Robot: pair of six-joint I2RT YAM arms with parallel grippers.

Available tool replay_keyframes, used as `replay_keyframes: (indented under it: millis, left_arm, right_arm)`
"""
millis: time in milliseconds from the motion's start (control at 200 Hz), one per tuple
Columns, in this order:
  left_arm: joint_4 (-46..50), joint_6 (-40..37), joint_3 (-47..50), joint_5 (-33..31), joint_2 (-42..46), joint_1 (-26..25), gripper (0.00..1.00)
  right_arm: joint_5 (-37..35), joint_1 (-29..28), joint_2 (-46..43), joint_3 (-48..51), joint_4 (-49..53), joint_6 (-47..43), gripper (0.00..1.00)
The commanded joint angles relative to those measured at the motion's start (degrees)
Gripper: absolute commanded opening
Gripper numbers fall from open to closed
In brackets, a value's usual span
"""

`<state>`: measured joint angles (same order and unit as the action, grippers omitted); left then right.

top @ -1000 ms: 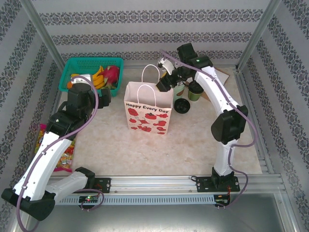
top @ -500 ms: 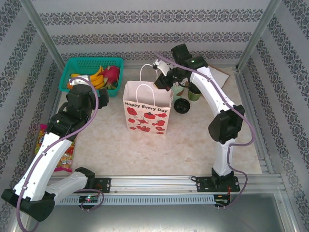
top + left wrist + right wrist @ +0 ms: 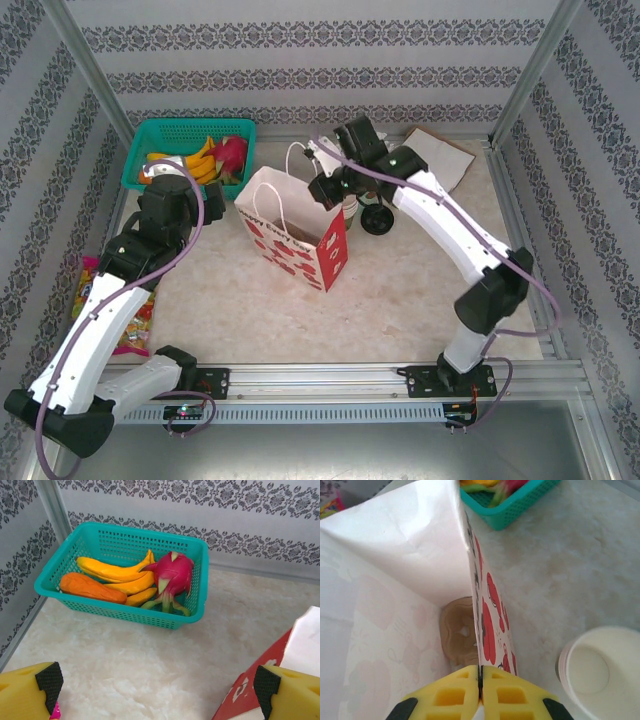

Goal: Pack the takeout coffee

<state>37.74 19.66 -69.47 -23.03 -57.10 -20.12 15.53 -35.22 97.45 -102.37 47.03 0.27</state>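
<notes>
You're looking at a left arm [image 3: 95, 325] and a right arm [image 3: 440, 225] that are both wearing glossy white shells on their long links, with chunky black housings bulging at each joint. A purple cable [image 3: 190, 235] is trailing along each arm. Black bases [image 3: 180, 372] are anchoring them, with a small green light [image 3: 185, 408] glowing beside the left one. The left gripper [image 3: 157, 682] and right gripper [image 3: 480, 672] are showing yellow fingers [image 3: 450, 695] moulded with square pockets, and black textured pads [image 3: 49, 679] are capping the left pair.
</notes>
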Motion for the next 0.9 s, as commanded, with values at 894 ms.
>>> replay_keyframes:
  millis: [894]
  left_arm:
    - [1.7,9.3,0.8,13.0,-6.6,0.9,1.0]
  right_arm:
    - [-34.7,-13.8,-22.7,30.7,-13.8,36.6,0.0]
